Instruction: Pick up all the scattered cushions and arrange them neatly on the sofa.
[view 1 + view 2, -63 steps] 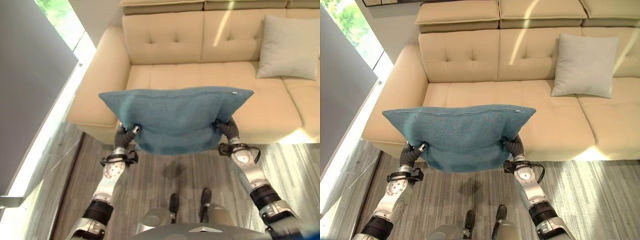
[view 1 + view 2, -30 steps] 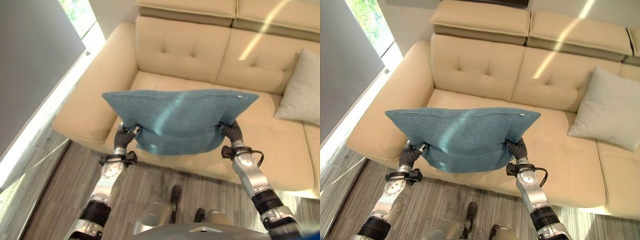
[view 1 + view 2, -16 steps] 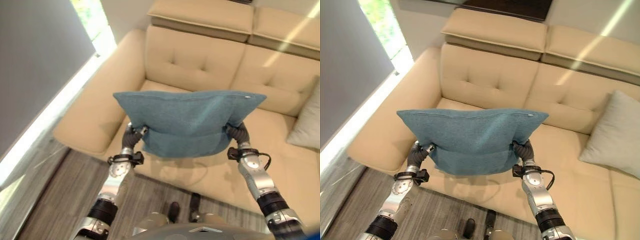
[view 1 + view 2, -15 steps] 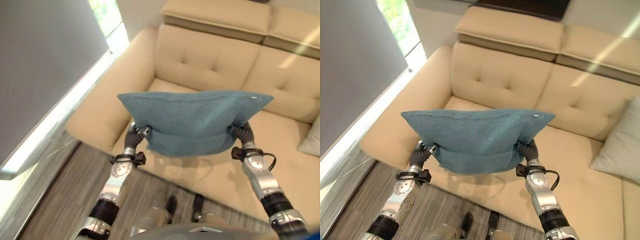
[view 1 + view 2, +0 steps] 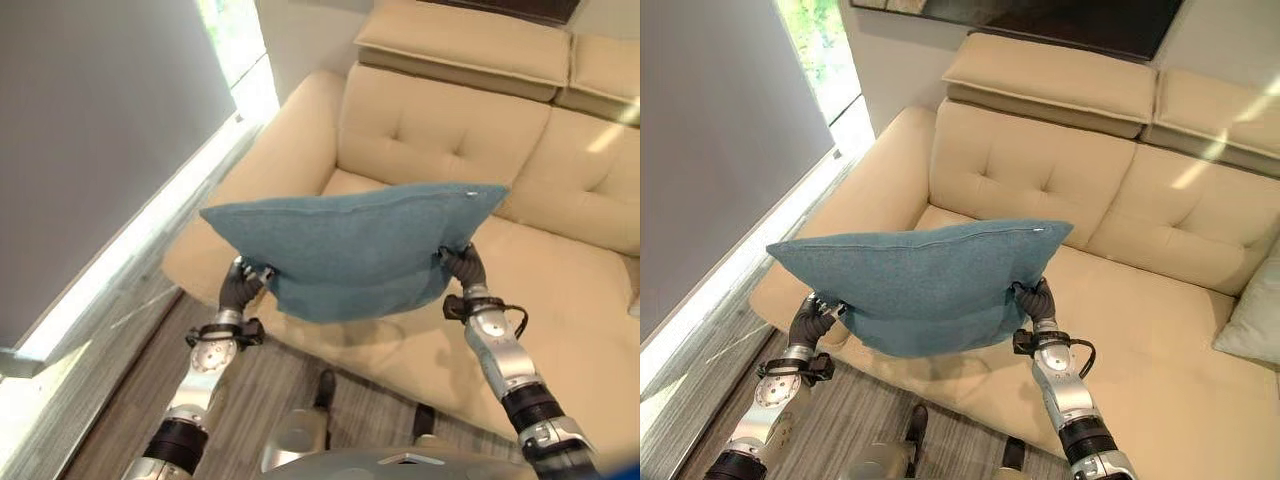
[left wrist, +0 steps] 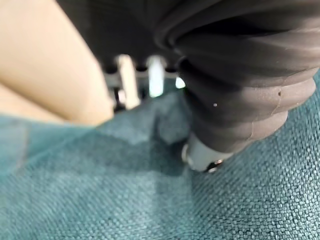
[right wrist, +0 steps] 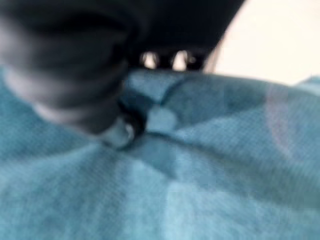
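A teal cushion [image 5: 355, 250] hangs flat in the air over the front of the left seat of the beige sofa [image 5: 440, 130]. My left hand [image 5: 240, 283] grips its lower left edge and my right hand [image 5: 462, 266] grips its lower right edge; the cloth covers most of the fingers. In the left wrist view my thumb [image 6: 210, 155] presses into the teal cloth [image 6: 125, 200]. The right wrist view shows my thumb [image 7: 120, 130] dug into the same cloth [image 7: 200, 190]. A light grey cushion [image 5: 1255, 325] leans at the sofa's right.
The sofa's left armrest [image 5: 250, 190] lies under the cushion's left end. A grey blind and a bright window strip [image 5: 150, 230] run along the left. Wood-look floor [image 5: 130, 400] lies in front of the sofa.
The camera has swung left and nearer to the sofa's left end. The teal cushion stays held in both hands, now tilted with its left end lower.
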{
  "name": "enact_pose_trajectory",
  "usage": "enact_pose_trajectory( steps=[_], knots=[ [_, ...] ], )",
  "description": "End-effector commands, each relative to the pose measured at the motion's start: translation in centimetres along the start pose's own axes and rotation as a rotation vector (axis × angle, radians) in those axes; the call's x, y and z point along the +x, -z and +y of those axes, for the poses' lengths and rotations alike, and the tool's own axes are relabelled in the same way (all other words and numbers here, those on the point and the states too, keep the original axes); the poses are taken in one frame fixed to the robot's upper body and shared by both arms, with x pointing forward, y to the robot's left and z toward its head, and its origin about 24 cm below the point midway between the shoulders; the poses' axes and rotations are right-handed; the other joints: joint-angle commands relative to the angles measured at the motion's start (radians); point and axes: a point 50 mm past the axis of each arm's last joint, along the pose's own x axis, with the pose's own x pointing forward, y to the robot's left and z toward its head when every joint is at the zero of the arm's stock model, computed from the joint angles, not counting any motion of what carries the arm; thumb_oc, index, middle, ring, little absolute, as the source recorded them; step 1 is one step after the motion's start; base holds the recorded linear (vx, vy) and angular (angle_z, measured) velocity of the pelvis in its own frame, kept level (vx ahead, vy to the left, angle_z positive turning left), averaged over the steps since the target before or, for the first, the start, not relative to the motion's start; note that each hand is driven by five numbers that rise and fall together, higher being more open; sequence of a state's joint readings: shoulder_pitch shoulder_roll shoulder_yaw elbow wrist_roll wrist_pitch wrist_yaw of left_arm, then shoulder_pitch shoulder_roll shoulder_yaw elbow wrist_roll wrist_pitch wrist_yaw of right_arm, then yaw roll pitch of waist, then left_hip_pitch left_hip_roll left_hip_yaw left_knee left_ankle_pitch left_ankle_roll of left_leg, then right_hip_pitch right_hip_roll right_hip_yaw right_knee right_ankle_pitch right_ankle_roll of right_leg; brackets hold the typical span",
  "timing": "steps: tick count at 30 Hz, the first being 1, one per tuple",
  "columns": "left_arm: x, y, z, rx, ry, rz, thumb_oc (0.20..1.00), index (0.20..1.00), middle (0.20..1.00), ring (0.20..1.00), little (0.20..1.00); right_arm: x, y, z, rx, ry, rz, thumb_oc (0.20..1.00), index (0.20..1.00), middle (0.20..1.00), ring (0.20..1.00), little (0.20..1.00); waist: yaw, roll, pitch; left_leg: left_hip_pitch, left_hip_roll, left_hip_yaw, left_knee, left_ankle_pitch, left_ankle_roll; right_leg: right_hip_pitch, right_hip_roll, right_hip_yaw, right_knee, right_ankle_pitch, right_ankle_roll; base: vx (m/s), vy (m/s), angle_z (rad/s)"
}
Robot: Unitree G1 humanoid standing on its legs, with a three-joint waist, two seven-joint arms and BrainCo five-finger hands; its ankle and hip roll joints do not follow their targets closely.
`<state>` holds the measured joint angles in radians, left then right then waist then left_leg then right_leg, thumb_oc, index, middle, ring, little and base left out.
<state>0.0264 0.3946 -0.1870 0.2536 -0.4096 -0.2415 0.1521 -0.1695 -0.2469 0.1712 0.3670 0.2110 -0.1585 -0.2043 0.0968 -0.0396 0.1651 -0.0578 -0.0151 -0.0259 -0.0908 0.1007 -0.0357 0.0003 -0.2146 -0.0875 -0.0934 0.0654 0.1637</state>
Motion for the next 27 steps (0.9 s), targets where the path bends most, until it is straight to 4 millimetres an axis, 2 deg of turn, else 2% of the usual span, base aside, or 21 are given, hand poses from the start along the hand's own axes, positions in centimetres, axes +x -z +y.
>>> enact_pose_trajectory(
  steps=[1, 2, 3, 5, 7, 9, 12, 13, 15, 16, 20, 21, 22, 24, 25, 26, 27],
  knots=[
    [2.2, -6.0, -2.2, -0.031, 0.056, -0.291, 0.200, 0.200, 0.200, 0.200, 0.200, 2.1, -7.0, 0.3, -0.045, -0.017, -0.309, 0.200, 0.200, 0.200, 0.200, 0.200, -0.003, 0.022, -0.076, -0.066, 0.035, -0.037, 0.056, -0.099, -0.021, -0.032, 0.071, -0.037, 0.006, -0.031, 0.012, -0.04, 0.044, -0.77],
    [2.2, -6.0, -2.2, -0.031, 0.056, -0.292, 0.200, 0.200, 0.200, 0.200, 0.200, 2.1, -7.0, 0.3, -0.045, -0.017, -0.309, 0.200, 0.200, 0.200, 0.200, 0.200, -0.003, 0.022, -0.076, -0.068, 0.035, -0.037, 0.056, -0.099, -0.021, -0.033, 0.071, -0.037, 0.006, -0.031, 0.012, -0.08, 0.018, -0.53],
    [3.0, -7.2, -2.6, -0.035, 0.048, -0.335, 0.200, 0.200, 0.200, 0.200, 0.200, 2.8, -8.6, 0.8, -0.058, -0.016, -0.359, 0.200, 0.200, 0.200, 0.200, 0.200, -0.013, 0.025, -0.060, -0.089, 0.038, -0.035, 0.057, -0.096, -0.022, -0.062, 0.072, -0.030, 0.006, -0.022, 0.013, -0.05, 0.009, -0.20],
    [3.3, -7.6, -2.8, -0.036, 0.047, -0.350, 0.200, 0.200, 0.200, 0.200, 0.200, 3.0, -9.0, 1.0, -0.064, -0.014, -0.372, 0.200, 0.200, 0.200, 0.200, 0.200, -0.016, 0.026, -0.056, -0.099, 0.038, -0.034, 0.059, -0.096, -0.023, -0.074, 0.073, -0.028, 0.006, -0.019, 0.013, -0.05, 0.010, -0.09],
    [5.0, -10.6, -3.4, -0.055, 0.021, -0.452, 0.200, 0.200, 0.200, 0.200, 0.200, 4.4, -12.3, 2.2, -0.068, 0.005, -0.468, 0.200, 0.200, 0.200, 0.200, 0.200, -0.035, 0.034, -0.021, -0.165, 0.041, -0.033, 0.074, -0.087, -0.025, -0.149, 0.077, -0.007, 0.006, 0.002, 0.016, -0.12, 0.024, -0.22],
    [5.9, -12.7, -3.3, -0.054, -0.003, -0.517, 0.200, 0.200, 0.200, 0.200, 0.200, 5.2, -14.2, 2.9, -0.063, 0.015, -0.515, 0.200, 0.200, 0.200, 0.200, 0.200, -0.040, 0.037, -0.009, -0.211, 0.041, -0.030, 0.082, -0.081, -0.027, -0.199, 0.078, 0.000, 0.006, 0.016, 0.019, -0.10, 0.019, -0.28],
    [7.1, -16.5, -2.1, -0.030, -0.067, -0.632, 0.200, 0.200, 0.200, 0.200, 0.200, 6.4, -17.7, 2.8, -0.070, 0.057, -0.595, 0.200, 0.200, 0.200, 0.200, 0.200, -0.046, 0.039, 0.002, -0.273, 0.039, -0.027, 0.093, -0.068, -0.031, -0.261, 0.079, 0.006, 0.006, 0.035, 0.018, -0.07, 0.015, -0.05],
    [7.7, -18.4, -1.6, -0.005, -0.093, -0.684, 0.200, 0.200, 0.200, 0.200, 0.200, 6.8, -19.8, 2.5, -0.071, 0.090, -0.651, 0.200, 0.200, 0.200, 0.200, 0.200, -0.051, 0.042, 0.013, -0.299, 0.038, -0.024, 0.103, -0.068, -0.034, -0.284, 0.081, 0.003, 0.006, 0.042, 0.017, -0.06, 0.001, -0.06],
    [8.1, -20.5, -1.0, 0.009, -0.119, -0.735, 0.200, 0.200, 0.200, 0.200, 0.200, 7.0, -21.6, 2.4, -0.069, 0.108, -0.696, 0.200, 0.200, 0.200, 0.200, 0.200, -0.051, 0.042, 0.014, -0.329, 0.037, -0.023, 0.105, -0.060, -0.036, -0.312, 0.081, 0.004, 0.006, 0.048, 0.014, -0.03, 0.003, -0.03],
    [8.2, -20.6, -1.0, 0.009, -0.119, -0.737, 0.200, 0.200, 0.200, 0.200, 0.200, 7.0, -21.7, 2.4, -0.068, 0.109, -0.698, 0.200, 0.200, 0.200, 0.200, 0.200, -0.052, 0.040, 0.014, -0.335, 0.036, -0.023, 0.105, -0.055, -0.036, -0.317, 0.079, 0.005, 0.006, 0.051, 0.014, 0.00, 0.000, 0.00],
    [9.1, -25.6, 1.1, 0.083, -0.205, -0.826, 0.200, 0.200, 0.200, 0.200, 0.200, 7.3, -26.1, 2.7, -0.083, 0.164, -0.797, 0.200, 0.200, 0.200, 0.200, 0.200, -0.059, 0.053, 0.030, -0.392, 0.031, -0.020, 0.106, -0.040, -0.040, -0.372, 0.072, 0.011, 0.008, 0.061, 0.017, 0.00, 0.031, -0.02],
    [9.1, -25.6, 1.1, 0.083, -0.205, -0.827, 0.200, 0.200, 0.200, 0.200, 0.200, 7.3, -26.1, 2.6, -0.083, 0.164, -0.798, 0.200, 0.200, 0.200, 0.200, 0.200, -0.059, 0.053, 0.029, -0.394, 0.030, -0.020, 0.106, -0.039, -0.040, -0.374, 0.072, 0.011, 0.008, 0.061, 0.017, 0.00, 0.028, -0.04],
    [9.2, -26.7, 1.3, 0.102, -0.214, -0.850, 0.200, 0.200, 0.200, 0.200, 0.200, 7.4, -26.8, 2.6, -0.087, 0.179, -0.813, 0.200, 0.200, 0.200, 0.200, 0.200, -0.062, 0.056, 0.033, -0.402, 0.029, -0.020, 0.106, -0.038, -0.040, -0.382, 0.070, 0.011, 0.008, 0.064, 0.020, 0.00, 0.032, -0.03],
    [9.6, -30.3, 1.4, 0.166, -0.233, -0.901, 0.200, 0.200, 0.200, 0.200, 0.200, 7.5, -29.0, 2.5, -0.100, 0.210, -0.851, 0.200, 0.200, 0.200, 0.200, 0.200, -0.065, 0.064, 0.032, -0.433, 0.026, -0.015, 0.101, -0.035, -0.043, -0.418, 0.067, 0.019, 0.006, 0.070, 0.029, 0.02, 0.047, -0.01],
    [9.6, -30.4, 1.4, 0.166, -0.233, -0.903, 0.200, 0.200, 0.200, 0.200, 0.200, 7.5, -29.1, 2.5, -0.098, 0.211, -0.853, 0.200, 0.200, 0.200, 0.200, 0.200, -0.065, 0.062, 0.032, -0.438, 0.024, -0.015, 0.101, -0.029, -0.043, -0.423, 0.065, 0.019, 0.006, 0.075, 0.029, 0.03, 0.037, -0.03],
    [9.6, -32.2, 1.3, 0.185, -0.237, -0.932, 0.200, 0.200, 0.200, 0.200, 0.200, 7.5, -30.0, 2.4, -0.111, 0.227, -0.866, 0.200, 0.200, 0.200, 0.200, 0.200, -0.069, 0.065, 0.033, -0.451, 0.024, -0.012, 0.096, -0.025, -0.044, -0.440, 0.064, 0.024, 0.006, 0.079, 0.035, 0.00, 0.000, 0.00],
    [9.6, -32.9, 1.3, 0.192, -0.241, -0.939, 0.200, 0.200, 0.200, 0.200, 0.200, 7.6, -30.3, 2.4, -0.123, 0.233, -0.871, 0.200, 0.200, 0.200, 0.200, 0.200, -0.070, 0.068, 0.032, -0.457, 0.023, -0.013, 0.093, -0.021, -0.044, -0.451, 0.064, 0.028, 0.006, 0.082, 0.037, 0.05, 0.035, -0.03]
  ],
)
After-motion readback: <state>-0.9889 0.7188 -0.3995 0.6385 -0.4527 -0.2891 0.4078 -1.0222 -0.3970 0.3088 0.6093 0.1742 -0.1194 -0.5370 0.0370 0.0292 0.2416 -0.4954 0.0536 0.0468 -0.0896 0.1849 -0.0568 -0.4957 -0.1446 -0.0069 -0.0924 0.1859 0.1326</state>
